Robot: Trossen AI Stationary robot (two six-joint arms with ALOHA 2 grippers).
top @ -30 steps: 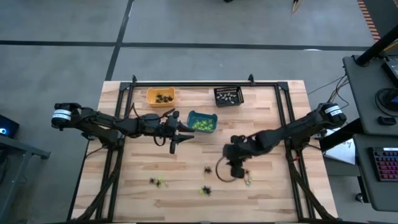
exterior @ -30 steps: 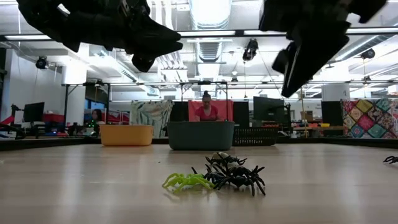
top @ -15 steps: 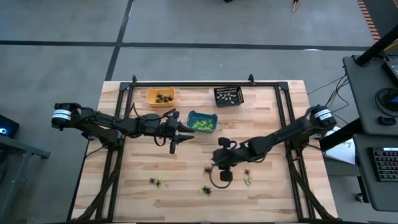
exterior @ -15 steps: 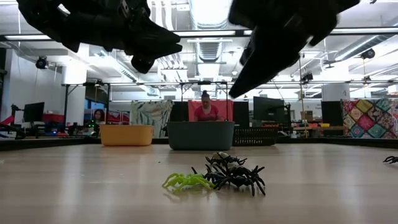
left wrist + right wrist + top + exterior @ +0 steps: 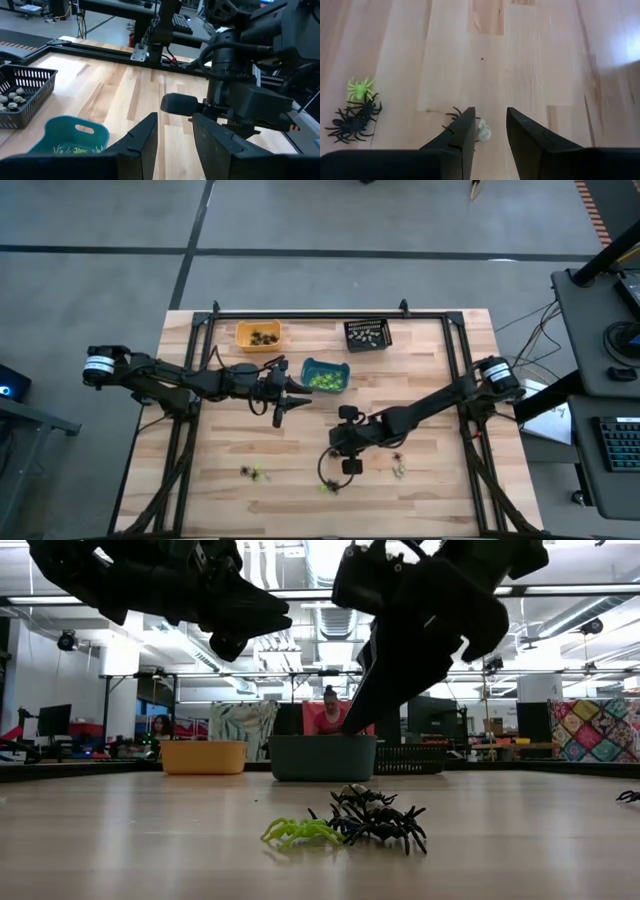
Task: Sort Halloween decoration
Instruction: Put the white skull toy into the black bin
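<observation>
Small plastic spiders lie on the wooden table. A lime one [image 5: 360, 88] sits beside two black ones [image 5: 350, 125] near the front edge, the same cluster [image 5: 370, 822] that the low view shows. A pale trinket [image 5: 482, 130] and a black spider [image 5: 453, 114] lie under my right gripper [image 5: 490, 116], which hangs open above them, clear of the table [image 5: 335, 447]. My left gripper [image 5: 175, 122] is open with nothing between its fingers and hovers by the teal bin [image 5: 325, 375], which holds lime pieces.
An orange bin [image 5: 258, 335] with dark pieces and a black basket [image 5: 367, 334] with pale pieces stand at the far edge. More spiders lie at the near left [image 5: 255, 472] and near right [image 5: 398, 470]. A person [image 5: 330, 715] sits beyond the table.
My right gripper has swung toward the table's left edge and sunk lower, tipping further down and rolling, until it hangs over the pale trinket and the black spider. The spiders have stayed where they lay.
</observation>
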